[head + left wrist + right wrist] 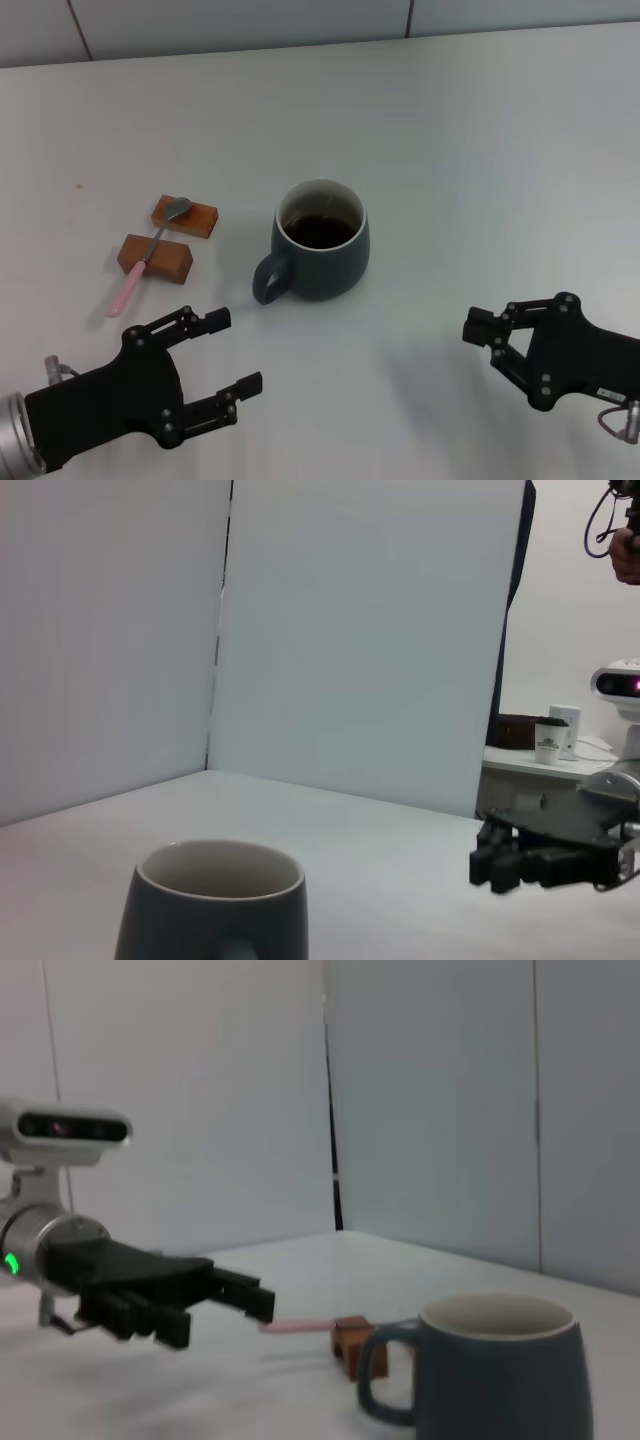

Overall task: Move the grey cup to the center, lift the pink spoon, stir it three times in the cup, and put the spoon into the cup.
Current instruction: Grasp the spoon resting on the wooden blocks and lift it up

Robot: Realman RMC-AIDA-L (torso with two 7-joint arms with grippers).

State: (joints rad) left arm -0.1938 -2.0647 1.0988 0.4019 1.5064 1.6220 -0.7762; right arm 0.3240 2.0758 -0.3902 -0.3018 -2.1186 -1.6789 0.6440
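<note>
White table (pixel 480 150), grey cup (pixel 320 255) of dark liquid (pixel 320 231), left gripper (pixel 228 352) spread and right gripper (pixel 485 345) nearly closed, both empty.

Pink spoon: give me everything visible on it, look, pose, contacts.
The pink spoon is slim, with a pale pink handle and a silver metal bowl. It lies propped across two small brown wooden blocks, bowl on the farther block, handle sticking out level past the nearer one above the table. It sits on the robot's left of the grey cup. Neither gripper touches it.
</note>
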